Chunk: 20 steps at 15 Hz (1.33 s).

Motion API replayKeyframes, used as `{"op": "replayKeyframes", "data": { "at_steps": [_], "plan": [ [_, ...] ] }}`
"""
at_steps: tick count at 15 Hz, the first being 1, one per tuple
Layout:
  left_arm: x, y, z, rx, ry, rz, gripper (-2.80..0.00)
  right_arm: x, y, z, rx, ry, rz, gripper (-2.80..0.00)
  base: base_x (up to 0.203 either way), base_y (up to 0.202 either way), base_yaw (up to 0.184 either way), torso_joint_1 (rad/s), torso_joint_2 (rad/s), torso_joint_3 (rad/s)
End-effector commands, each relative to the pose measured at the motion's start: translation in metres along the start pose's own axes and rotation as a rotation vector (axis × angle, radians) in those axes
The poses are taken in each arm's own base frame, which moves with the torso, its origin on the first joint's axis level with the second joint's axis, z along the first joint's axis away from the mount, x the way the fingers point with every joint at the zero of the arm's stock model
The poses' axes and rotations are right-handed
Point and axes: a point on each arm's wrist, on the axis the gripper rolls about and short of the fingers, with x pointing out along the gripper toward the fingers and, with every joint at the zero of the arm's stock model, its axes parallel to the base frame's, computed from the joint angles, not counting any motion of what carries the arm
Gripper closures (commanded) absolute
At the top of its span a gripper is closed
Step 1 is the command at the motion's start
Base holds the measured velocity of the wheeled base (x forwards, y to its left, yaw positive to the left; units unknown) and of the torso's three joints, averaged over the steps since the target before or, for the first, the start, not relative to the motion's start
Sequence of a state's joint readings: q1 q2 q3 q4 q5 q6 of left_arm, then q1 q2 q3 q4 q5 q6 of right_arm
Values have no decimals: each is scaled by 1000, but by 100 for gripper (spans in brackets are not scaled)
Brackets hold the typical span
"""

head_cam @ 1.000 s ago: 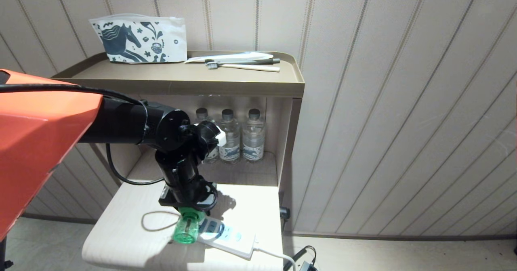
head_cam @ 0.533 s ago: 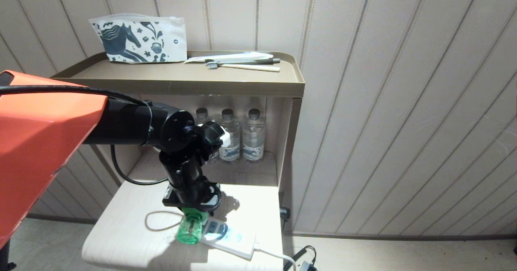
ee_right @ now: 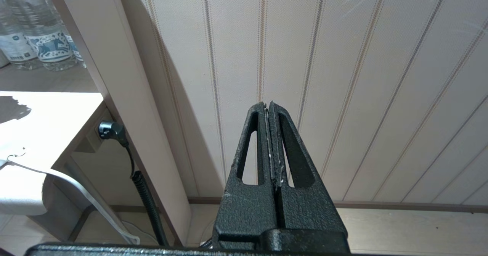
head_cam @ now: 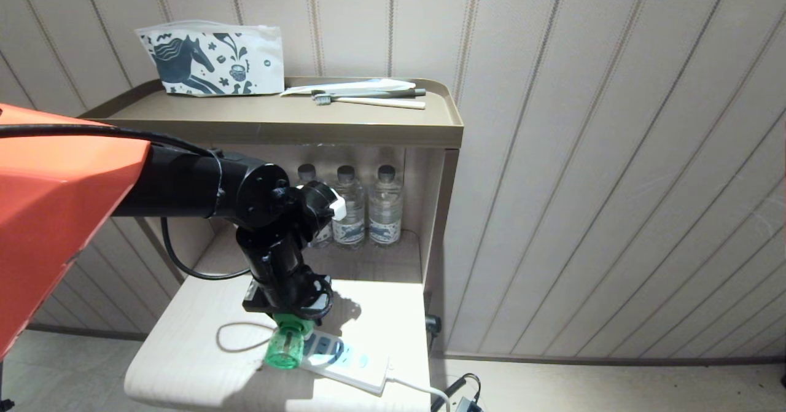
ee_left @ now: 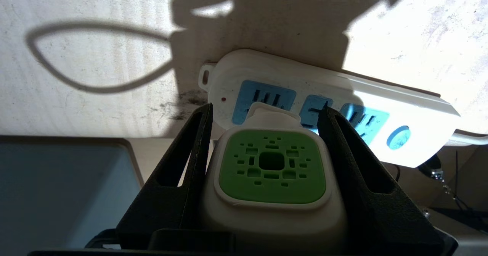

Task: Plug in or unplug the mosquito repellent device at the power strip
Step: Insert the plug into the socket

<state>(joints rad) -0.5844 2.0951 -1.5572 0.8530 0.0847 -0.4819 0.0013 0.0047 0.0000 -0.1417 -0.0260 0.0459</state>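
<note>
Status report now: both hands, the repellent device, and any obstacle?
Left hand shut on device, at strip. Right hand shut, empty, parked. No obstacle seen.

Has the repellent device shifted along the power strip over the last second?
No lasting shift: the repellent device, held by the left gripper, sits at the power strip's same end, after a brief wobble.

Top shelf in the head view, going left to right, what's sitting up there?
Horse-print pouch → toothbrush, with the pale wrapper and dark pen-like item lying beside it left out, since they overlap it.
</note>
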Motion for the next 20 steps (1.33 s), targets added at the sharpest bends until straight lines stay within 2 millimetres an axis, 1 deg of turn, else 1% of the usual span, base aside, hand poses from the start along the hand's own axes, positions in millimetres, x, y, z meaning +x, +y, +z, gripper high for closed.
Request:
{"op": "replayKeyframes", "data": {
  "at_steps": [1, 10, 17, 20],
  "plan": [
    [-2, 2, 1, -9, -6, 0, 0, 0, 0, 0, 0, -1, 0, 0, 0, 0, 0, 0, 0, 0],
    [8, 1, 0, -4, 23, 11, 0, 0, 0, 0, 0, -1, 0, 0, 0, 0, 0, 0, 0, 0],
    [9, 1, 0, -4, 23, 11, 0, 0, 0, 0, 0, -1, 0, 0, 0, 0, 0, 0, 0, 0],
    [16, 0, 0, -2, 41, 17, 0, 0, 0, 0, 0, -1, 0, 0, 0, 0, 0, 0, 0, 0]
  ]
}}
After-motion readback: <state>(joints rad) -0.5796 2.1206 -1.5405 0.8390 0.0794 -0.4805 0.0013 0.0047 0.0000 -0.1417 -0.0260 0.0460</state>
